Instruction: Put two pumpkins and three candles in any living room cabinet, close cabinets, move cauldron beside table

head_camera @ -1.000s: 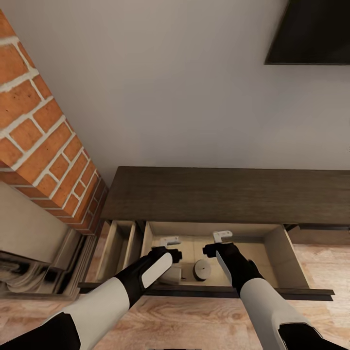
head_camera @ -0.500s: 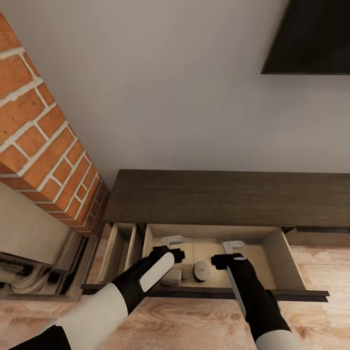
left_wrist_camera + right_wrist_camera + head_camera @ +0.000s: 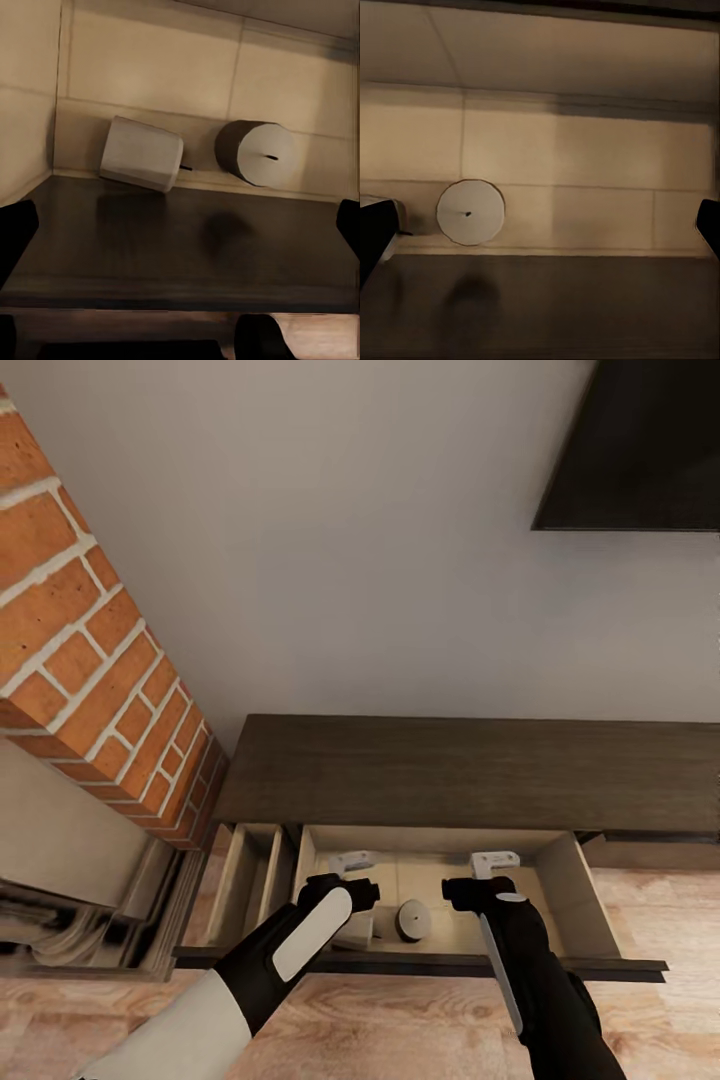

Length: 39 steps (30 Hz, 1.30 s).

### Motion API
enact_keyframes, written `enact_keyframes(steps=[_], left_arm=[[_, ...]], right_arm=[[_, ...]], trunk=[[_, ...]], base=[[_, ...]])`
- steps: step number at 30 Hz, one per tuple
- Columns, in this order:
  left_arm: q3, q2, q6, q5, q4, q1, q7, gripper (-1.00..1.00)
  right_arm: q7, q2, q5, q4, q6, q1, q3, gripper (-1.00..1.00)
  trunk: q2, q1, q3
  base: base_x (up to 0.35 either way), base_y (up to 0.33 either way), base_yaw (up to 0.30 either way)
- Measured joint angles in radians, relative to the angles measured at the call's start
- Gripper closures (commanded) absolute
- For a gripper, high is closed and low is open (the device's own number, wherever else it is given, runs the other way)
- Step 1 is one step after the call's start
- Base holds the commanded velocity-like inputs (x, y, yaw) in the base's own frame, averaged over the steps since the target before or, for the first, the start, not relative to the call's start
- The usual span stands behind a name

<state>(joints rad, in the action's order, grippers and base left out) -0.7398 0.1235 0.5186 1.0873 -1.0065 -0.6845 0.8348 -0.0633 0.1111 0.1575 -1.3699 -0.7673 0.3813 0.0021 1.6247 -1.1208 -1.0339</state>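
Head view, catalogued from frame left to frame right.

Item: brick pillar (image 3: 85,660), upper left, beside the wall.

Item: cabinet (image 3: 470,770), dark brown, lower centre, its top bare. One drawer (image 3: 585,890) is pulled out toward the robot, showing a pale wood floor; a narrower compartment (image 3: 245,870) at its left end shows nothing inside.

Item: left gripper (image 3: 350,860), low centre-left, hanging over the drawer's left part; fingers spread, nothing between them.

Item: tipped candle (image 3: 142,154), lying on its side on the drawer floor, mostly behind the left gripper in the head view, plain in the left wrist view.

Item: upright candle (image 3: 412,917), just beside the tipped one, standing with its pale top up; also seen in the right wrist view (image 3: 470,212).

Item: right gripper (image 3: 490,865), low centre-right, over the drawer's bare right part; fingers spread, empty.

Item: dark screen (image 3: 640,450), upper right, on the wall.

Status, judged: two candles are stowed. Not accounted for here: the third candle, both pumpkins, the cauldron. The drawer is open and remains to be shut.
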Motion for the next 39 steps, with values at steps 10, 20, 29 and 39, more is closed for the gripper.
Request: enact_keyframes(steps=[10,20,29,39], left_arm=[[0.003,-0.029,0.024,-0.004,-0.303,0.093,0.116,-1.0],[0.003,-0.046,0.029,-0.008,-0.447,0.147,0.176,-1.0],[0.004,-0.059,0.026,-0.009,-0.454,0.16,0.182,-1.0],[0.001,-0.074,0.019,-0.009,-0.462,0.167,0.182,-1.0]], right_arm=[[0.002,0.0,0.003,-0.223,-0.143,-0.146,0.005,-1.0],[0.02,0.0,0.003,-0.244,-0.139,-0.175,0.002,-1.0],[0.023,0.002,0.002,-0.246,-0.1,-0.17,0.001,-1.0],[0.024,0.003,0.003,-0.246,-0.091,-0.174,0.005,-1.0]], trunk=[[-0.07,0.038,0.031],[-0.14,0.077,0.063],[-0.168,0.092,0.078],[-0.168,0.092,0.093]], base=[[0.0,0.0,0.0],[0.0,0.0,0.0],[0.0,0.0,0.0],[0.0,0.0,0.0]])
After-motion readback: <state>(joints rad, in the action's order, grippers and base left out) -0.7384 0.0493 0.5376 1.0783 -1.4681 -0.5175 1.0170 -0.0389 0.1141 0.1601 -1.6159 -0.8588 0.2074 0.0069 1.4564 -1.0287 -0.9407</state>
